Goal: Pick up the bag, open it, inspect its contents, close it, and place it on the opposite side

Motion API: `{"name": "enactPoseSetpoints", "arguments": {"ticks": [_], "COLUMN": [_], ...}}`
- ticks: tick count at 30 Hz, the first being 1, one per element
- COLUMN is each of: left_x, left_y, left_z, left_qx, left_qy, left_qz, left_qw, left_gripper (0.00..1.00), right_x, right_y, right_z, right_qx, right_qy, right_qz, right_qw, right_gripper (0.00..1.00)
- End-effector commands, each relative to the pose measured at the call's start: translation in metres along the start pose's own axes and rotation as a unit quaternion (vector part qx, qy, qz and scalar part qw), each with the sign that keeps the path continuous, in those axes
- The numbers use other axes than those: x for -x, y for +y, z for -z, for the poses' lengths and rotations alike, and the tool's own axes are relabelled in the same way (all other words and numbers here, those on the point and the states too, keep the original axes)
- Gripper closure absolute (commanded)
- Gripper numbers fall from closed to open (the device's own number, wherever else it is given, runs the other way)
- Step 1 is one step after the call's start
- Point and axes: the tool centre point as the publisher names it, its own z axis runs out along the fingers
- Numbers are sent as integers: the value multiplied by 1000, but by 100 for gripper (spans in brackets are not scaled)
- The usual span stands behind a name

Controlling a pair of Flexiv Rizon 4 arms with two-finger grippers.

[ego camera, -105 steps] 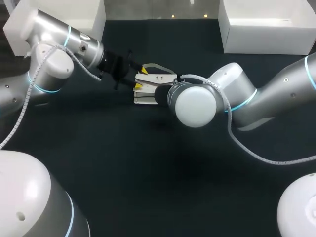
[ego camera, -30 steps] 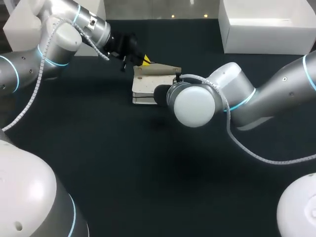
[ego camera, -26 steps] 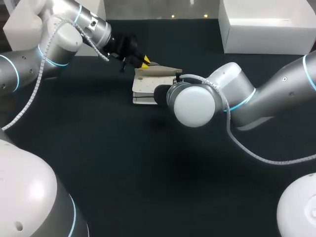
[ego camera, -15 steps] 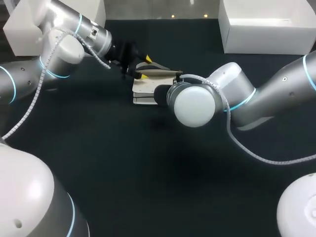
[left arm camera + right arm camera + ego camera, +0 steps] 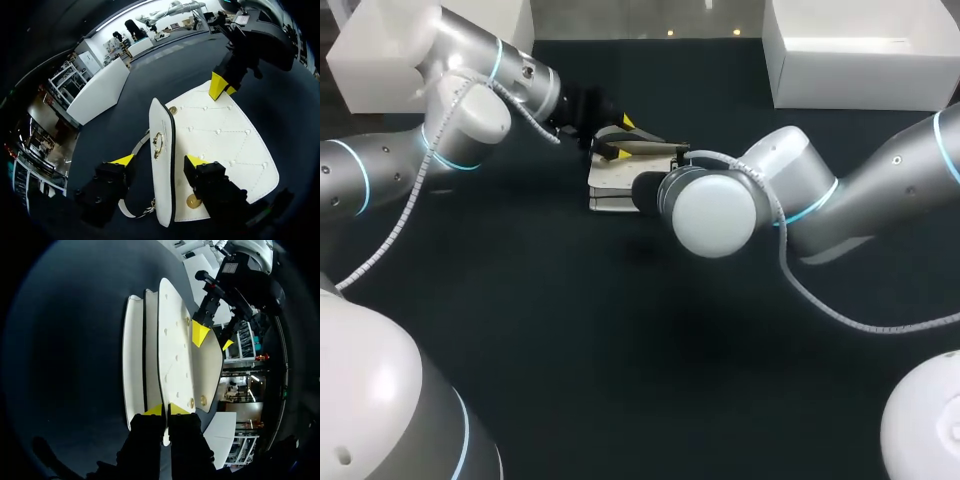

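- My left arm (image 5: 460,110) comes in from the far left. Its gripper (image 5: 160,160) is low over the bag (image 5: 612,180), fingers apart. The raised flap (image 5: 161,145) stands between the yellow tips, with a gap on either side.
- My right arm (image 5: 840,200) extends past the middle. Its gripper (image 5: 166,410) is clamped on the thin edge of one of the bag's white panels.
- The bag lies on the dark table (image 5: 620,360), toward the far side, between the two grippers.
- From above, the right arm's wrist joint (image 5: 715,212) hides that gripper — a white box (image 5: 860,60) sits at the far right corner.
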Motion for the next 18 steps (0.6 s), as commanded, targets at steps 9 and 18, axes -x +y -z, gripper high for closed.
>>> {"name": "enactPoseSetpoints", "arguments": {"ticks": [9, 18], "left_x": [20, 26], "left_y": [13, 19], "left_z": [-23, -28], "left_qx": [7, 14], "left_qy": [24, 26], "left_qz": [21, 35], "left_qw": [999, 999], "left_gripper": [37, 53], "right_x": [-1, -1], "right_y": [-1, -1], "right_z": [1, 1], "right_qx": [1, 1], "right_qy": [-3, -3], "right_qz": [0, 0], "right_qw": [1000, 1000], "right_gripper": [100, 100]}}
